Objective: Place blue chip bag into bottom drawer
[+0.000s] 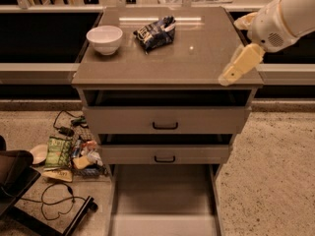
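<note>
The blue chip bag [155, 33] lies crinkled on the cabinet top [197, 58], near the back middle, right of the white bowl [104, 38]. The bottom drawer [165, 200] is pulled out wide, showing a plain flat floor with nothing in it. My gripper [238, 65] reaches in from the upper right on a white arm and hangs over the right front edge of the cabinet top, well right of the bag. It holds nothing that I can see.
The two upper drawers [165, 119] with black handles stand slightly ajar. On the floor at left lie a green snack bag [58, 151], other packets, cables and a black frame [29, 200]. A counter ledge runs behind the cabinet.
</note>
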`<action>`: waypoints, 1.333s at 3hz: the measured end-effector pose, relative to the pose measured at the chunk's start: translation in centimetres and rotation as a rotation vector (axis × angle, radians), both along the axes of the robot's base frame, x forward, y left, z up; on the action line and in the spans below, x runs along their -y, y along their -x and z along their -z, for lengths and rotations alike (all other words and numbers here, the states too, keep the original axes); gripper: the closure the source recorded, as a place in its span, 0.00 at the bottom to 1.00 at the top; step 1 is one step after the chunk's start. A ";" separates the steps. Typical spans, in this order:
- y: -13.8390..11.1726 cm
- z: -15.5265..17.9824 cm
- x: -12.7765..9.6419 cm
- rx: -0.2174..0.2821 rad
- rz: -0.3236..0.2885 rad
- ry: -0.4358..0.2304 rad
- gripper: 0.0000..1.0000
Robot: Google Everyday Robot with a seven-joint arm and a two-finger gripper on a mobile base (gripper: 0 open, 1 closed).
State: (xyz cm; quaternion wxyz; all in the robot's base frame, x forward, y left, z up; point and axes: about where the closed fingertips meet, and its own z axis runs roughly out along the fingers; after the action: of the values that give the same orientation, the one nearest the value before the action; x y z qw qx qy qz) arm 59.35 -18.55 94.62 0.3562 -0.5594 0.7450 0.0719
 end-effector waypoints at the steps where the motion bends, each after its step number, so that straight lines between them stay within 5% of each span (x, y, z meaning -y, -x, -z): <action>1: -5.8 0.6 -1.6 0.054 0.006 -0.162 0.00; 2: -9.1 1.2 -2.6 0.087 0.006 -0.252 0.00; 4: -12.0 1.5 -4.6 0.103 -0.006 -0.262 0.00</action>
State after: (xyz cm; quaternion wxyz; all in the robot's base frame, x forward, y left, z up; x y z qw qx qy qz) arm 71.32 -13.97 93.13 0.4636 -0.5131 0.7085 0.1410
